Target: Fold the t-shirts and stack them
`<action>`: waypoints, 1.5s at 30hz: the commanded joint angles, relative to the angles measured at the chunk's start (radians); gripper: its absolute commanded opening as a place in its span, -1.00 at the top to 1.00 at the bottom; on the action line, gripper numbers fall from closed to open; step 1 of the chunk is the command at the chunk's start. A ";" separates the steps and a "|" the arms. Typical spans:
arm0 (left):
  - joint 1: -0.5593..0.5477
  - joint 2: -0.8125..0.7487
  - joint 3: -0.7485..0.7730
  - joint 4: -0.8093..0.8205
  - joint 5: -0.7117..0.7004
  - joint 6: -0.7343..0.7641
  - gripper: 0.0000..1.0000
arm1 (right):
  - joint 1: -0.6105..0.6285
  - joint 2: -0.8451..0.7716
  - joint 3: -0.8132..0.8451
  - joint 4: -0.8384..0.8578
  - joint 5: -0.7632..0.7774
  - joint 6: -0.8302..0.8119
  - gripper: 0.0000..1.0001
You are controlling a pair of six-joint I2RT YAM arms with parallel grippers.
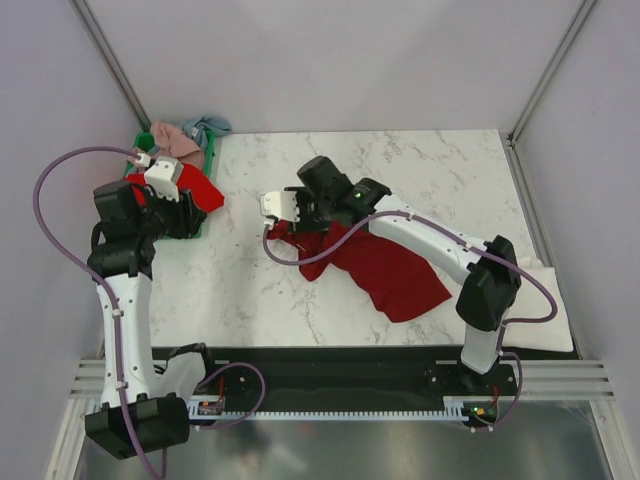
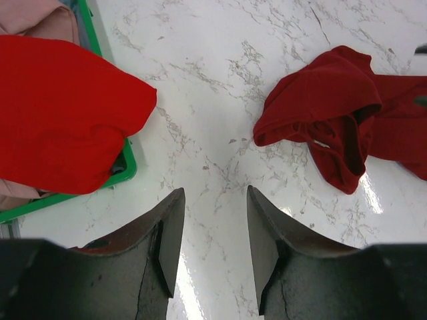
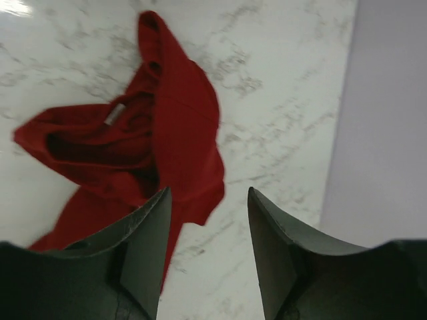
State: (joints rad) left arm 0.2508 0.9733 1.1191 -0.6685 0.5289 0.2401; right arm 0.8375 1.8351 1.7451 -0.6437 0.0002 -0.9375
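A dark crimson t-shirt (image 1: 385,268) lies crumpled on the marble table (image 1: 420,170), with its collar end toward the left. It also shows in the left wrist view (image 2: 333,120) and the right wrist view (image 3: 160,120). My right gripper (image 1: 268,210) is open and empty, high above the collar end (image 3: 209,193). A bright red t-shirt (image 1: 198,190) hangs over the rim of the green crate (image 1: 138,142). My left gripper (image 1: 188,222) is open and empty over bare marble beside the crate corner (image 2: 215,193). Pink (image 1: 176,140) and light blue (image 1: 207,125) shirts lie in the crate.
The crate's green rim (image 2: 123,175) sits close to the left of my left fingers. A cream-white cloth (image 1: 548,300) lies at the table's right edge under the right arm. Grey walls close in the back and both sides.
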 commanded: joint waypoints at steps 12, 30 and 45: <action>-0.002 -0.102 -0.053 -0.101 -0.061 0.011 0.00 | 0.067 0.185 0.013 -0.235 -0.244 -0.046 -0.19; -0.002 -0.124 -0.050 -0.134 -0.070 0.015 -0.01 | 0.120 0.329 0.067 -0.298 -0.201 -0.060 -0.08; -0.002 -0.110 -0.039 -0.114 -0.049 0.008 -0.01 | 0.120 0.214 0.180 -0.129 -0.063 -0.035 1.00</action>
State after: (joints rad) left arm 0.2508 0.8665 1.0447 -0.7986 0.4648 0.2409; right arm 0.9565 2.1609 1.8042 -0.8467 -0.0990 -0.9638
